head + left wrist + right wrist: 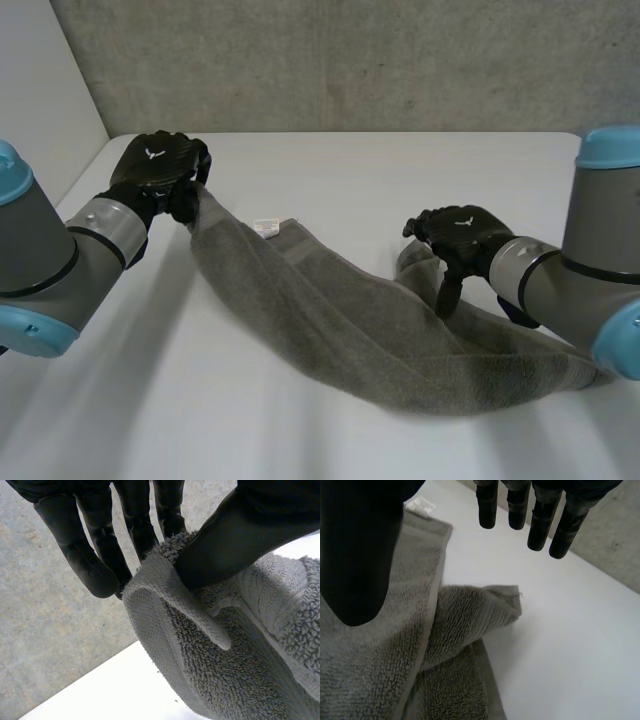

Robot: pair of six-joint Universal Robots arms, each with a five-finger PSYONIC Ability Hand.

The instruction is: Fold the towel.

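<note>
White worktop (330, 170) stretches from the near edge back to a grey concrete wall (350, 60). Nearest, at the right, the grey towel (350, 330) lies bunched into a long band, and its near end runs under the right arm (590, 260). From there the band crosses the worktop on a slant, going back and to the left.

Partway along the band, the right hand (462, 236) hangs over the towel's far edge. In the right wrist view its fingers (540, 525) are straight and set apart from the thumb (355, 555), and they hold nothing. Under this hand the towel (370, 670) has one corner (480, 605) turned over onto itself, with bare worktop beyond the fingertips.

Further back, a small white label (265, 227) sits on the towel's hem; in the right wrist view the same label (421, 504) lies beyond the thumb.

Farthest back on the left, the left hand (155, 170) holds the towel's other end, and the cloth rises from the worktop up to it. The left wrist view shows the thumb (240, 535) pressing the hemmed edge of the towel (225, 680) against the fingers (90, 555), so this hand is pinched tight on the cloth. The edge curls over just below the thumb. The left arm (50, 250) reaches in from the near left.
</note>
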